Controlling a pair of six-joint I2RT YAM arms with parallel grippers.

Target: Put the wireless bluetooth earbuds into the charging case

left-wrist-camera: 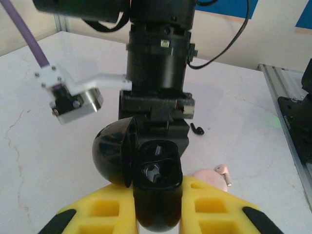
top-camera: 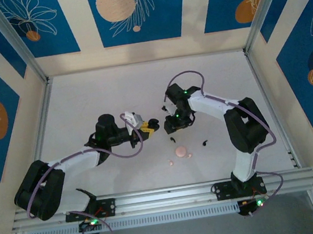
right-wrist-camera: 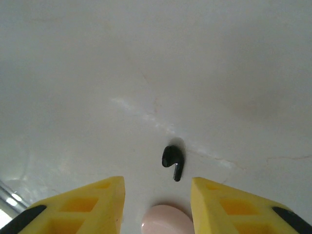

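My left gripper [left-wrist-camera: 157, 187] [top-camera: 148, 127] is shut on the black charging case [left-wrist-camera: 157, 195], whose lid [left-wrist-camera: 111, 156] hangs open to the left. Something glossy shows in one well [left-wrist-camera: 153, 171]; I cannot tell whether it is a bud. Just beyond the case, my right gripper [top-camera: 171, 126] hovers open and empty [right-wrist-camera: 156, 183] above the table. A black earbud [right-wrist-camera: 172, 161] [top-camera: 205, 143] [left-wrist-camera: 197, 129] with a short stem lies on the table ahead of the right fingers. Two pale pink earbuds [top-camera: 171, 162] [top-camera: 190, 155] lie near the pink case; one of them [left-wrist-camera: 224, 171] sits right beside it.
A round pink case [top-camera: 180, 151] [right-wrist-camera: 167, 220] [left-wrist-camera: 208, 175] rests shut on the white table, below the right gripper. The right arm's wrist [left-wrist-camera: 158, 63] stands close in front of the held case. An aluminium rail [top-camera: 166, 194] runs along the near edge.
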